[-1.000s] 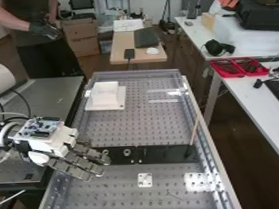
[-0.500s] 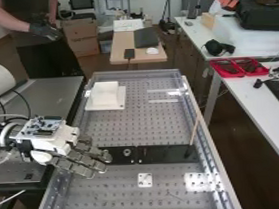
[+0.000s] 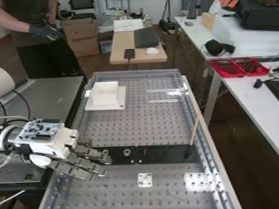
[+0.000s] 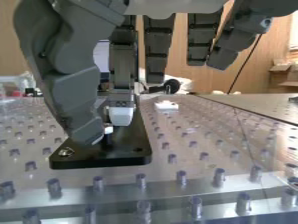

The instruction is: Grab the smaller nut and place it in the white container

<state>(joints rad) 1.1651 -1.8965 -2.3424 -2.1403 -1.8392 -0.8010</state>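
- One hand at the arm-side end of the black bar in the high view; the bearing stands on the bar, with the larger nut just beside the hand.
- The white container sits farther up the bench, well apart from the bar; its inside is hard to make out from this slant.
- The hand covers the bar's end beyond the larger nut, where the smaller nut would stand; that spot is hidden here.
- In the wrist view a small bright piece sits close against the hand, above the bar; I judge it to be the smaller nut, though most of its outline is hidden and its contact with the bar is unclear.
- Whether the fingers are open or shut on the nut I cannot tell; the overlap masks any contact.
- As for handling, the nut is probably light, rigid and hard to damage; smooth metal could slip or turn under an uneven squeeze, so it is best taken across opposite outer sides, low enough for a firm hold; then lifted straight up, clear of the larger nut.
- The bar's near corner is plain to see, with a round metal fitting in it; the stretch behind the hand is partly masked.
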